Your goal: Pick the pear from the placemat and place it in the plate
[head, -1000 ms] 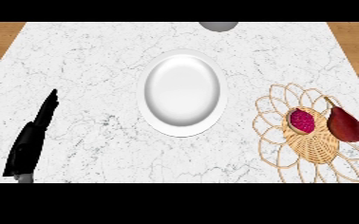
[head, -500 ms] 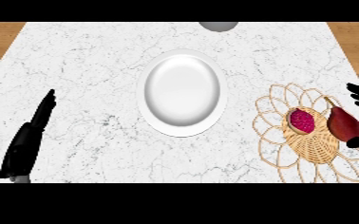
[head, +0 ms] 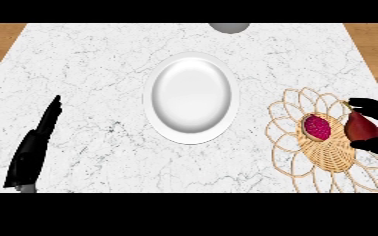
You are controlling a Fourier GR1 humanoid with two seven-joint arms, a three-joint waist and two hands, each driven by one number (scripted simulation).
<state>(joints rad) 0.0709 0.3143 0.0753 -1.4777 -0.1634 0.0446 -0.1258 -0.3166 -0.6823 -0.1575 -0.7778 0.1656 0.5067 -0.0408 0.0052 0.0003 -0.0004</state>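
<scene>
L hand [head: 33,150] at lower left of counter [head: 96,70], fingers straight, holding nothing. White plate [head: 190,97] at centre. Woven placemat [head: 328,155] at right w/ dark red pear [head: 360,127] on it, near right edge. R hand [head: 364,102] shows above & below pear, mostly cut off; can't tell if it grips.

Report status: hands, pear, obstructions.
Left hand open, resting lower left. Right hand at pear, grip unclear. Pear on placemat, not yet on plate. Pink-red item beside pear, plate side.

A kitchen; marble counter [head: 88,70], white plate [head: 190,100], woven placemat [head: 328,152].
</scene>
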